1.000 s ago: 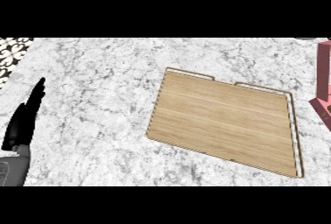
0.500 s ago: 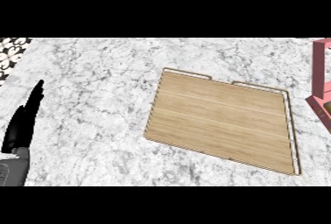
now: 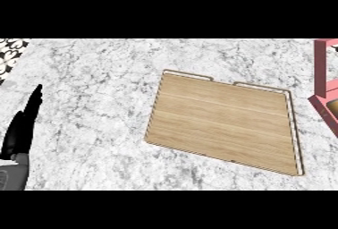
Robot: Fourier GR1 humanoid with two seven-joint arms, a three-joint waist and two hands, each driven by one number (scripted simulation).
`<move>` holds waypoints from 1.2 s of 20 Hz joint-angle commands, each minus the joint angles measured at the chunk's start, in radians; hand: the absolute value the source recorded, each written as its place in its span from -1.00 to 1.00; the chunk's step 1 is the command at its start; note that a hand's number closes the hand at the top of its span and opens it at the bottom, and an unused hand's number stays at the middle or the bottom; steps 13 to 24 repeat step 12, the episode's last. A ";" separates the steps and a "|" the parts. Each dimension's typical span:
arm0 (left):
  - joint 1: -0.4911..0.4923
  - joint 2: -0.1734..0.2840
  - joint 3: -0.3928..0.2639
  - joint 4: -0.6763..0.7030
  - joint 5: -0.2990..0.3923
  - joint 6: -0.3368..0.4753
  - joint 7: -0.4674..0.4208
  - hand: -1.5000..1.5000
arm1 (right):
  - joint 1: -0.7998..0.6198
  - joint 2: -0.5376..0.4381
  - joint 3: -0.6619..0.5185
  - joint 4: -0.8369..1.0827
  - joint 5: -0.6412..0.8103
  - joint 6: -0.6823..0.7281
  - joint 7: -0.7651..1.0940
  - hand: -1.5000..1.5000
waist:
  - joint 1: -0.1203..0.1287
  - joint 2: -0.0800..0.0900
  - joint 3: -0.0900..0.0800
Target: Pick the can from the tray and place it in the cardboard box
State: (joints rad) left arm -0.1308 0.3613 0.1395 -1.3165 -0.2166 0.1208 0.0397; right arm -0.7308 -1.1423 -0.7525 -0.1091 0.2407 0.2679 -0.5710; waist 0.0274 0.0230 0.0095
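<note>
one left hand (image 3: 23, 129) rests open, holding nothing, left of the wooden tray (image 3: 224, 123).

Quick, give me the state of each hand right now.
Left hand: open, fingers straight and pointing up, resting at the view's left edge, holding nothing.
Right hand: not in view, so its state cannot be told.

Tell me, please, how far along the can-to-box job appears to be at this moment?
The wooden tray lies bare on the marble counter, with no can in view on it. The left hand rests open at the left edge, holding nothing. A pink box shows partly at the right edge; whether the can sits inside cannot be told.
</note>
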 commanded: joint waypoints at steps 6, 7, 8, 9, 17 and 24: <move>0.023 0.014 0.025 0.012 0.021 -0.021 -0.022 0.00 | 0.198 -0.102 -0.066 0.025 -0.059 0.114 -0.078 -1.00 | -0.019 -0.006 0.004; 0.025 0.002 0.022 0.011 0.018 -0.008 -0.022 0.00 | 0.215 -0.107 -0.064 0.031 -0.057 0.125 -0.074 -1.00 | -0.019 -0.004 0.005; -0.004 0.024 0.039 0.020 0.032 -0.026 0.005 0.00 | 0.225 -0.140 -0.062 0.024 -0.055 0.153 -0.068 -1.00 | -0.028 -0.004 0.005; 0.021 0.017 0.030 0.010 0.020 -0.017 -0.012 0.00 | 0.252 -0.147 -0.059 0.022 -0.053 0.194 -0.085 -1.00 | -0.025 -0.008 0.004; 0.045 0.017 0.031 -0.016 0.028 -0.025 -0.016 0.00 | 0.315 -0.178 -0.037 0.011 -0.030 0.242 -0.112 -1.00 | -0.022 -0.012 0.005; 0.045 0.017 0.031 -0.016 0.028 -0.025 -0.016 0.00 | 0.315 -0.178 -0.037 0.011 -0.030 0.242 -0.112 -1.00 | -0.022 -0.012 0.005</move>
